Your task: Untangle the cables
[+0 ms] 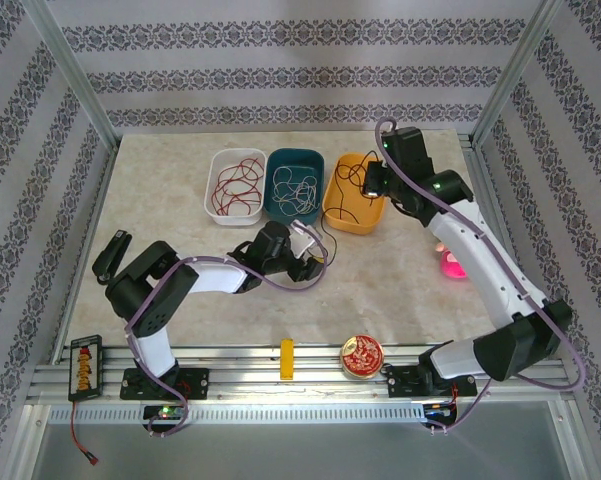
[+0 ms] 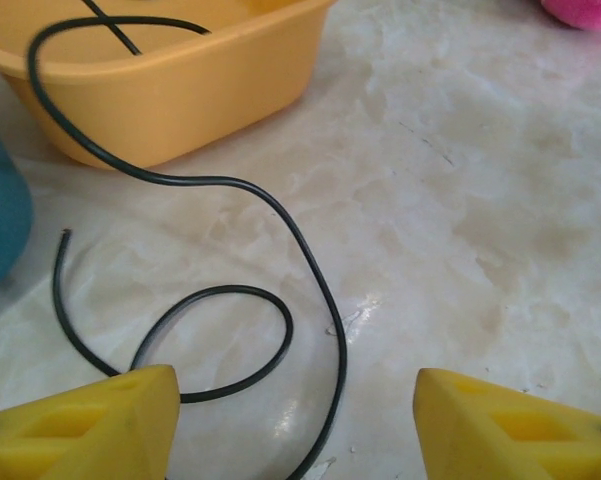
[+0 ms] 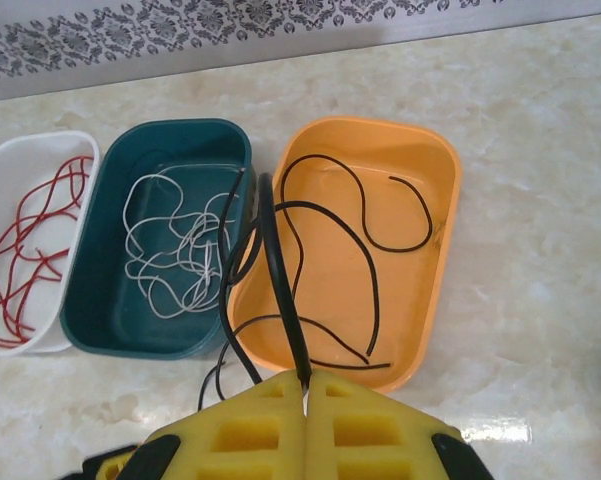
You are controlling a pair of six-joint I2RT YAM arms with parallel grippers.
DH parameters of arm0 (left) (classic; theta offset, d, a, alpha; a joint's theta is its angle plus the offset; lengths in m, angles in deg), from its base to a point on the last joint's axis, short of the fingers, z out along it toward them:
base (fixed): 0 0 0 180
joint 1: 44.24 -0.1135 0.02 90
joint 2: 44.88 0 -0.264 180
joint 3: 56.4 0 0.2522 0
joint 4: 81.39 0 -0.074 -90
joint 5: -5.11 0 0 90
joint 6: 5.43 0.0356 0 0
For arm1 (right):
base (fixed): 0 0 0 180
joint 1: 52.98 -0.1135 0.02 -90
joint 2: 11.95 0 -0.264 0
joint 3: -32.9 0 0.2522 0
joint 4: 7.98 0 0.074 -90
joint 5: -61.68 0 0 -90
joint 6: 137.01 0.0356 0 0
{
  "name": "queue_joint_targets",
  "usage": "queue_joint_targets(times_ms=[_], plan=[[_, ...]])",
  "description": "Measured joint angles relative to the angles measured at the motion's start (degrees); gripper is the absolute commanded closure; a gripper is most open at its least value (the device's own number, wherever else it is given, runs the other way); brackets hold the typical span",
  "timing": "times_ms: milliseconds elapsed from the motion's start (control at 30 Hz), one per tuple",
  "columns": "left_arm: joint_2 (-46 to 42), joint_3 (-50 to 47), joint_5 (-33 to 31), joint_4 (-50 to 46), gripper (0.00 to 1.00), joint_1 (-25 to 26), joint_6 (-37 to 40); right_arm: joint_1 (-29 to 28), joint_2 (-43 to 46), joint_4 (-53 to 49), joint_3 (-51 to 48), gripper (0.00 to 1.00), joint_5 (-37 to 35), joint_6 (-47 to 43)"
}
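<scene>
My right gripper (image 3: 306,378) is shut on a black cable (image 3: 276,262) and hangs over the orange bin (image 3: 435,260), which holds more black cables. That cable drops over the bin's edge onto the table (image 2: 450,220) and curls there in a loop (image 2: 280,330). My left gripper (image 2: 297,398) is low over this stretch, open, with the black cable running between its yellow fingers (image 2: 90,420). Red cables (image 3: 30,240) lie in the white bin (image 1: 212,170), and white cables (image 3: 170,250) lie in the teal bin (image 1: 276,160). From above, the right gripper (image 1: 372,182) is over the orange bin and the left gripper (image 1: 315,262) is just in front of it.
A pink object (image 1: 450,262) sits on the table under the right arm. At the near edge are a yellow block (image 1: 287,358), a round red tin (image 1: 362,356) and a black battery pack (image 1: 83,365). Metal frame posts stand at the back corners.
</scene>
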Motion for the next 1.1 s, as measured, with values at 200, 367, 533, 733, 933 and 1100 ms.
queue_joint_targets(times_ms=[200, 367, 533, 733, 933, 1100], plan=[[2.45, 0.61, -0.55, -0.46, 0.50, 0.13, 0.31, 2.19, -4.94, 3.15, -0.17, 1.00, 0.31, 0.04], [2.51, 0.46, -0.85, -0.57, 0.52, 0.13, -0.68, 3.10, -11.52, 4.15, -0.17, 1.00, -0.57, 0.24], [1.14, -1.29, -0.92, -0.59, 0.52, 0.13, -2.10, 3.10, -18.53, 4.63, 1.14, 1.00, -1.51, 0.07], [-4.09, -4.07, -1.75, -0.57, 0.52, 0.13, -4.09, 3.15, -29.73, 4.83, 9.70, 1.00, -1.99, -1.42], [-10.08, -7.10, -3.43, -0.57, 0.52, 0.13, -5.90, 3.50, -38.91, 4.24, 18.78, 1.00, -0.96, -3.02], [-11.54, -8.22, -4.48, -0.57, 0.52, 0.13, -6.91, 3.50, -41.77, 3.26, 21.68, 1.00, 1.86, -4.09]])
